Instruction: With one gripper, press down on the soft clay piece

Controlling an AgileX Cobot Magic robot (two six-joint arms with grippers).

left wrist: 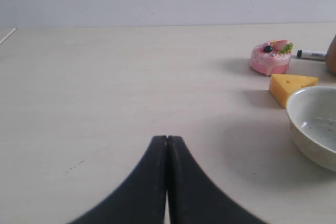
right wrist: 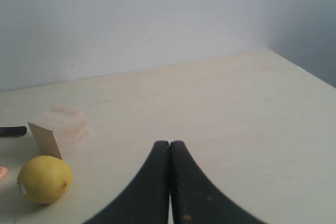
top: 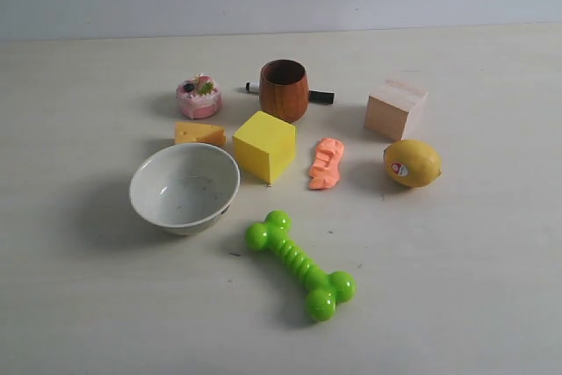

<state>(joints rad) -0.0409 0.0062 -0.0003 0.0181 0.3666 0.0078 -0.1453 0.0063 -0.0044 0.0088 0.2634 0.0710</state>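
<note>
The soft clay piece (top: 326, 163), a small salmon-orange ridged lump, lies on the table between the yellow cube (top: 264, 146) and the lemon (top: 412, 163). In the right wrist view only a sliver of the clay (right wrist: 2, 171) shows at the frame edge. Neither arm appears in the exterior view. My left gripper (left wrist: 167, 139) is shut, fingertips pressed together over bare table, well away from the clay. My right gripper (right wrist: 169, 143) is also shut with nothing in it, off to the side of the lemon (right wrist: 44, 179).
A white bowl (top: 184, 187), cheese wedge (top: 199, 133), pink cake toy (top: 198, 97), brown wooden cup (top: 284, 90), black marker (top: 320, 97), wooden block (top: 396, 109) and green bone toy (top: 299, 264) surround the clay. The table's edge (right wrist: 299, 66) runs well beyond my right gripper.
</note>
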